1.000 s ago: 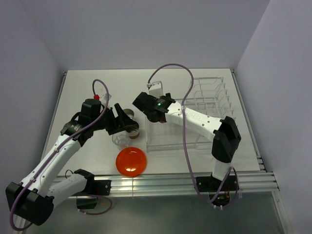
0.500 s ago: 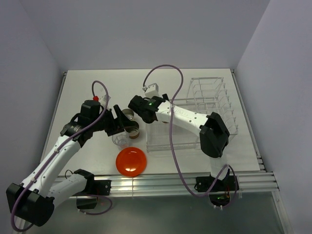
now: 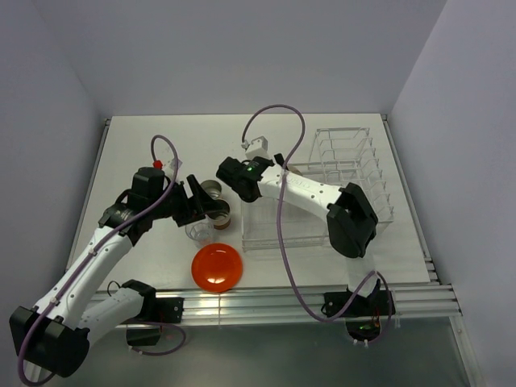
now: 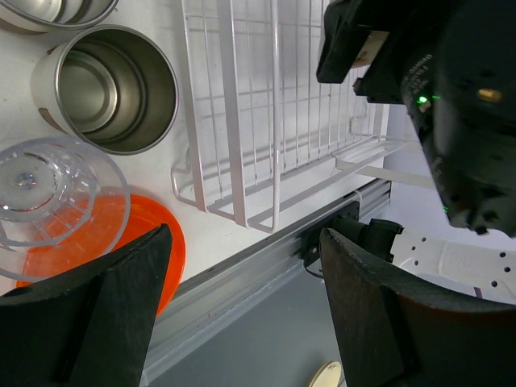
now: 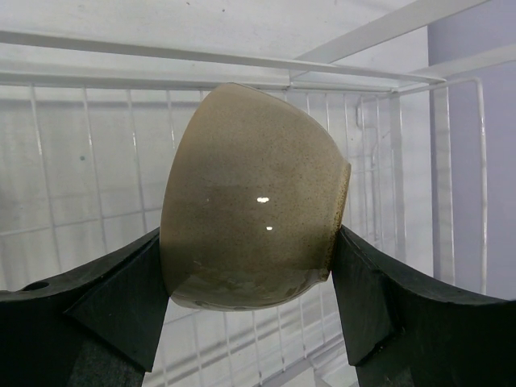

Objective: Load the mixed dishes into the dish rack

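Bowl (image 5: 254, 193) gripped, inside right end effector (image 5: 251, 278)

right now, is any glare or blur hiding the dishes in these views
Right wrist: bowl sharp, only two tiny glints on its glaze. Left wrist: glass shows reflections, the plate tints it orange, cup crisp. Top external: even light, soft shadows, but the white wire rack nearly fades into the white table.

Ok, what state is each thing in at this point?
bowl, held between the right fingers
left fingers, open, empty
two cups, upright on the table
glass, standing on the table
plate, flat on the table
rack, no dishes seen in it
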Action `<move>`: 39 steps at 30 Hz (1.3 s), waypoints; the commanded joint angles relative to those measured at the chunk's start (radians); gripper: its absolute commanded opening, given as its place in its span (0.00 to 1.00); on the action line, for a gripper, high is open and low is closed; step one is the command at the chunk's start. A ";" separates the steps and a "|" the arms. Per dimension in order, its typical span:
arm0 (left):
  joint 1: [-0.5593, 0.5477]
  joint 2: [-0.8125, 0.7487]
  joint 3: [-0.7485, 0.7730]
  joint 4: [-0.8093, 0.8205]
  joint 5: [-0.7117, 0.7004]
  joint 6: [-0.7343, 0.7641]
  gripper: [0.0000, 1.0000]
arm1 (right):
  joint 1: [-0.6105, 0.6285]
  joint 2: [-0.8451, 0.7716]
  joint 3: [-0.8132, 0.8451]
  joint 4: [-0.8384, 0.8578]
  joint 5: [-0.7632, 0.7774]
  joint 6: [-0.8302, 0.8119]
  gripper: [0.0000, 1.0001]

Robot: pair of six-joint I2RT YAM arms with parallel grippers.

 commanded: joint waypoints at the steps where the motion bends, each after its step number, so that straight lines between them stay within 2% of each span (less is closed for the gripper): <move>1: 0.006 -0.027 -0.004 0.008 0.020 0.025 0.80 | -0.015 0.028 0.016 -0.056 0.120 0.029 0.00; 31: 0.022 -0.037 0.013 -0.025 0.030 0.048 0.80 | -0.091 0.116 -0.004 -0.061 0.159 -0.017 0.00; 39: 0.025 -0.034 0.023 -0.038 0.028 0.051 0.80 | -0.102 0.125 -0.012 -0.026 0.114 -0.044 0.12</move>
